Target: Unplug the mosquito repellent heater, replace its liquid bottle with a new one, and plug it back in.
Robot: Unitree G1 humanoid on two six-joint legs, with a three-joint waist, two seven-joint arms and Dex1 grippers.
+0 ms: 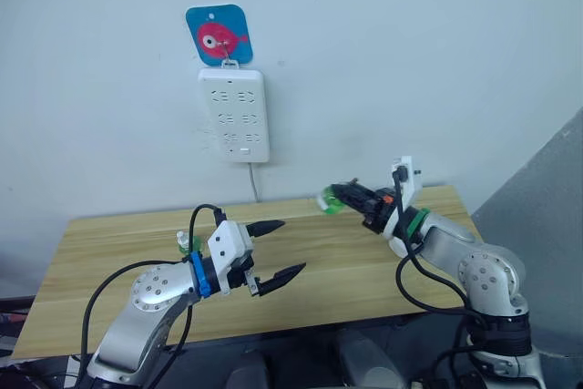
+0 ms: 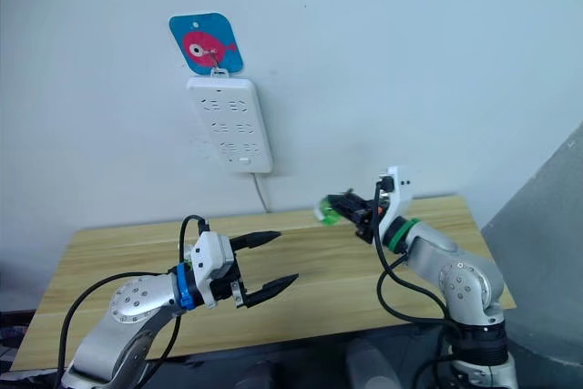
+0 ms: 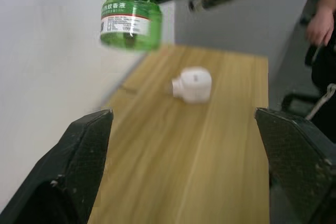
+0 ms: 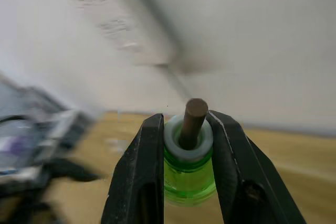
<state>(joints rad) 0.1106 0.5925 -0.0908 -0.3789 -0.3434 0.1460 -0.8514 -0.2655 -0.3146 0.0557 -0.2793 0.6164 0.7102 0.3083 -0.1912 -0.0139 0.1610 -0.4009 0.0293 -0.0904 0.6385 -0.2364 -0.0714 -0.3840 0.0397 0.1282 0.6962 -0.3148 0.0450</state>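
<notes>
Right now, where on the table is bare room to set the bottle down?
Bare: the table middle, between the open left gripper and the right gripper holding the green bottle. Crowded: behind the left gripper, by a small greenish item, and around the heater.

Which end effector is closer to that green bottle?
The right end effector: it is shut on the green bottle, holding it in the air above the table. The left end effector hangs open over the table, well apart from it.

Bare test room: wooden table (image 1: 364, 261), plain wall (image 1: 410, 61), hanging power strip (image 1: 235, 116).
</notes>
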